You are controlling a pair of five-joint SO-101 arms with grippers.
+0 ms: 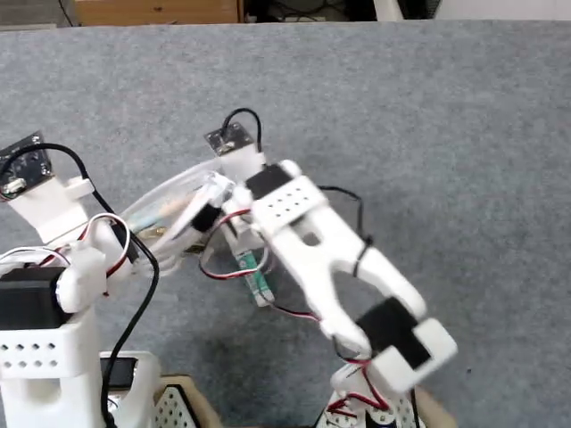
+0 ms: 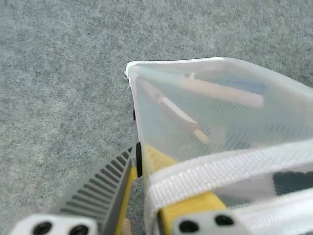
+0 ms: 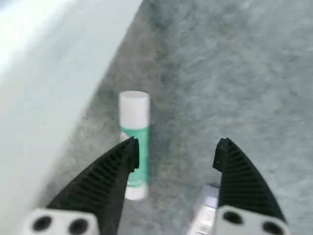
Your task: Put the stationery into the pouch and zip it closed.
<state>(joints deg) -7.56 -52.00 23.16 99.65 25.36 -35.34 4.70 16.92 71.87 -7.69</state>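
**Pouch gripped, glue stick outside it**

Left gripper point(image 2: 143, 169) is clamped on the white-banded edge of the see-through mesh pouch point(image 2: 220, 127). Through the pouch wall: a few pen-like sticks point(image 2: 222, 93) lying loose inside. Can't tell how far the zip is open. The glue stick point(image 3: 134, 142), white cap and green label, lies flat on the grey surface point(image 3: 234, 63) just beside the pouch. Right gripper point(image 3: 178, 149) hangs over it, fingers apart, holding nothing

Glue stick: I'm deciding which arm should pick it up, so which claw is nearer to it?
Right. The right claw hangs open just over the glue stick, which lies by one of its fingers. The left claw is off at the pouch, clamped on its edge.
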